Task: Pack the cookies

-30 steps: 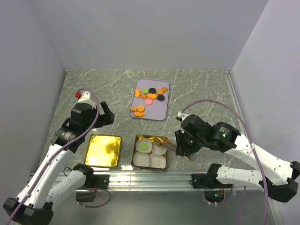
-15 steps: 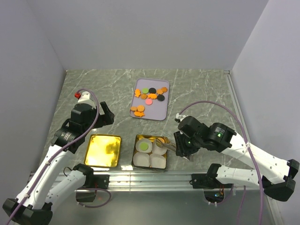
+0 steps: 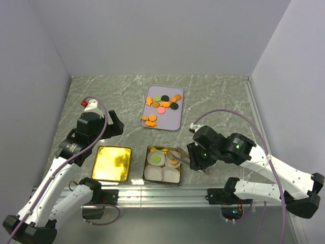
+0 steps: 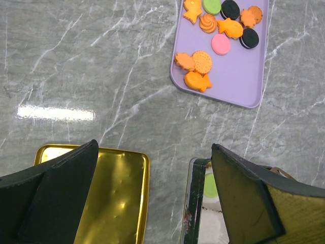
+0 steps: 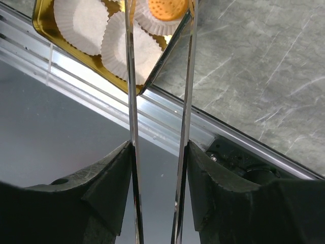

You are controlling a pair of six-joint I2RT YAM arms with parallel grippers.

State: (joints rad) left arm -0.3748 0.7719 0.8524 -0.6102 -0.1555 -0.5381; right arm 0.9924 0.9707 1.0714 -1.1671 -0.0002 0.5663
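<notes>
The cookies (image 3: 162,104) lie on a purple tray (image 3: 175,122) at the middle back: mostly orange, some black, one green, one pink. They also show in the left wrist view (image 4: 218,30). My right gripper (image 3: 195,158) holds metal tongs (image 5: 133,76). The tong tips straddle a round orange cookie (image 5: 166,7) at a white paper cup in the gold tin (image 3: 150,150). A green cookie (image 3: 155,159) lies in another cup. My left gripper (image 3: 112,123) is open and empty above the table, left of the tray.
The gold tin lid (image 3: 111,163) lies left of the tin, near the front edge. A metal rail (image 3: 162,192) runs along the front. Grey walls close the left, back and right sides.
My right gripper has opened a little. The left arm has not moved.
</notes>
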